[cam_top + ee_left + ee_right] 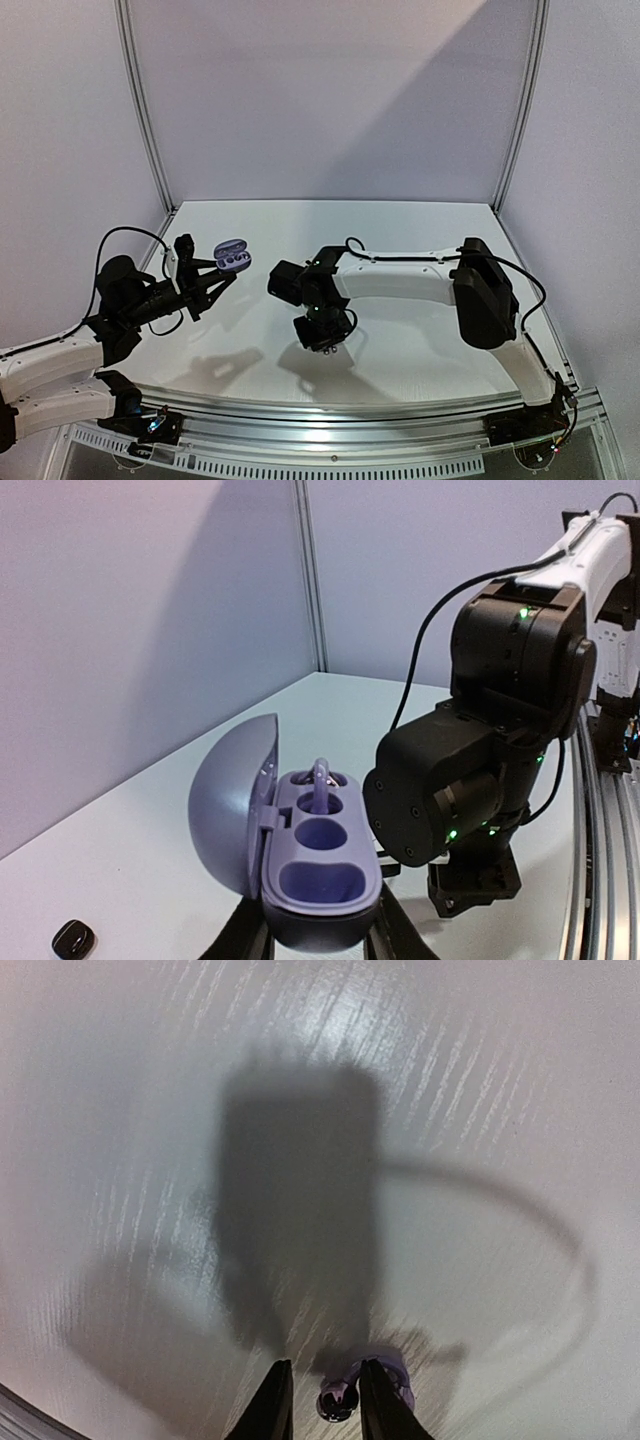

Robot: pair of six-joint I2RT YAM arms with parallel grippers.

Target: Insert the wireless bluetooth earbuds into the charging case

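The left hand (320,938) was clenched on the open lilac charging case (300,880), held up off the table (420,230) with its lid swung back. One earbud (320,778) sat in the far pocket – the other pockets showed bare. The right hand (324,1375) pointed down at the table, its fingers (275,1400) close on either side of a second earbud (338,1402) – whether they gripped it I cannot tell. A small black object (74,938) lay on the table beside the case.

White arm links (400,285), black joints (485,300), looping black cables (125,231), green lights (521,612)
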